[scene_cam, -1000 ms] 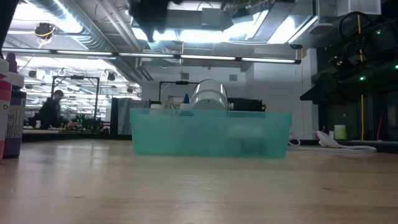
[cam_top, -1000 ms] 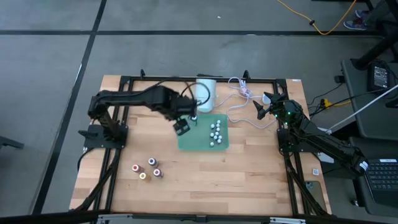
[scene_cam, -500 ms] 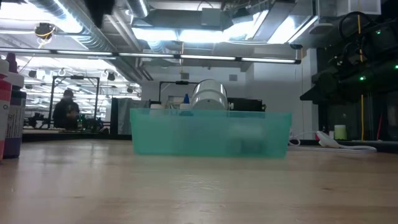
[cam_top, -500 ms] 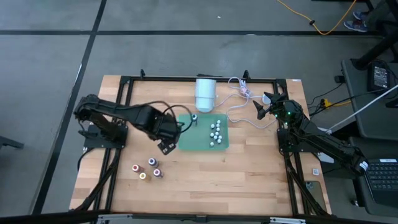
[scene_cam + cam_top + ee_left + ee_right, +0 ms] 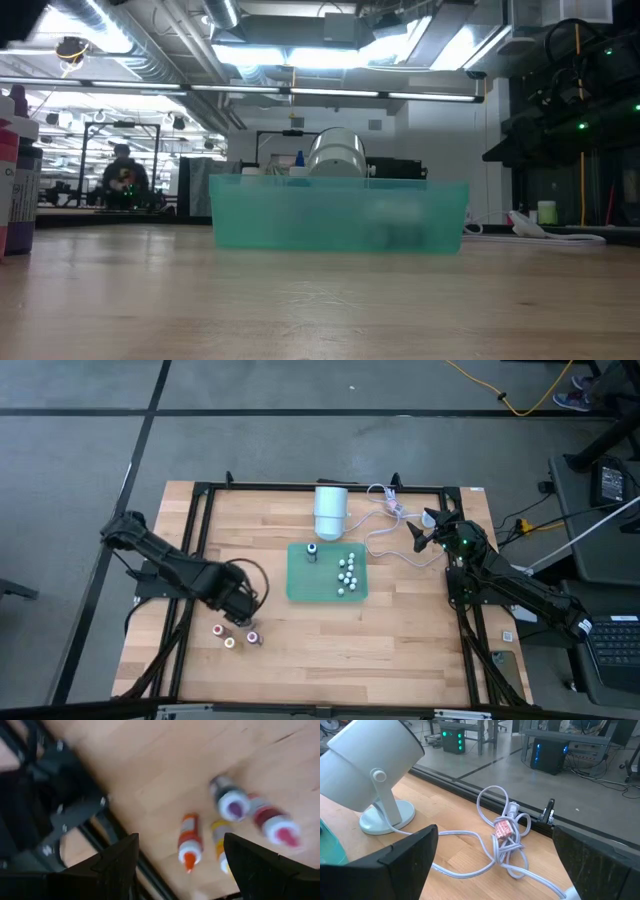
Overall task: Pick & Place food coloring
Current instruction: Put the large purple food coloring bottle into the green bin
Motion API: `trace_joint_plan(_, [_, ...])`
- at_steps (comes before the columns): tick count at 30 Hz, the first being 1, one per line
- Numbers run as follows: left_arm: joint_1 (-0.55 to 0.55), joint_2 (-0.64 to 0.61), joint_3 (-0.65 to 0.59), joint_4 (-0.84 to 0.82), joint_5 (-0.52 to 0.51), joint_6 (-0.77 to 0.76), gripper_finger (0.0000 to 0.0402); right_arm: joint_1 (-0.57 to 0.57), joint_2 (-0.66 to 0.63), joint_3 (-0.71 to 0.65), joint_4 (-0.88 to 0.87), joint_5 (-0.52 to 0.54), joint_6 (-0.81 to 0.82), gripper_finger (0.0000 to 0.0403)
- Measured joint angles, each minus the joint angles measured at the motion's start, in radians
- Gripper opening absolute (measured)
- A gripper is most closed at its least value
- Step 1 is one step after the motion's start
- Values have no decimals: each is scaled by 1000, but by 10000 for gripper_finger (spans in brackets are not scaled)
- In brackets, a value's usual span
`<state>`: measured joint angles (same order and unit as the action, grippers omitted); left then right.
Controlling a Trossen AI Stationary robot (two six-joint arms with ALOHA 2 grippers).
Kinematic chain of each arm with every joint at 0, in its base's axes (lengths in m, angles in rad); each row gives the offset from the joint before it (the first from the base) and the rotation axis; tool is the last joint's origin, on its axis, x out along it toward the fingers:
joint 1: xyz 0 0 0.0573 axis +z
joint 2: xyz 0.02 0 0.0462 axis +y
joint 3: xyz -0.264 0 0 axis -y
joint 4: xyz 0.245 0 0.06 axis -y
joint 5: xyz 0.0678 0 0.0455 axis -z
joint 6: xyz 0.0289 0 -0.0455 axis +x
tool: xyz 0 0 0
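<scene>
The food coloring bottles (image 5: 236,635) stand upright at lower left, caps pointing up. The left gripper (image 5: 241,616) hovers open above them, empty. The right gripper (image 5: 428,530) waits open.

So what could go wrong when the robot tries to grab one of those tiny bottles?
The four little bottles stand packed close together, so the open left gripper coming down over them might bump a neighbour and tip it. They look slim and small, so one could slip from the fingers. The green tray already holds one bottle and some small white balls, so a dropped bottle might land on them.
</scene>
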<state>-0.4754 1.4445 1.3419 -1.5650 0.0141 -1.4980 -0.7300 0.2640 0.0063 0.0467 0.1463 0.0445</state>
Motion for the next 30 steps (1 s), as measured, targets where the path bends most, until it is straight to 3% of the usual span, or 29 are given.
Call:
trace_joint_plan(7, [-80,-31,-121,96,20,-111,283,0,0,0,0,0,0,393])
trace_joint_plan(15, [-86,-30,-220,298,23,-79,283,0,0,0,0,0,0,393])
trace_joint_plan(30, [-40,7,-246,395,15,56,283,0,0,0,0,0,0,393])
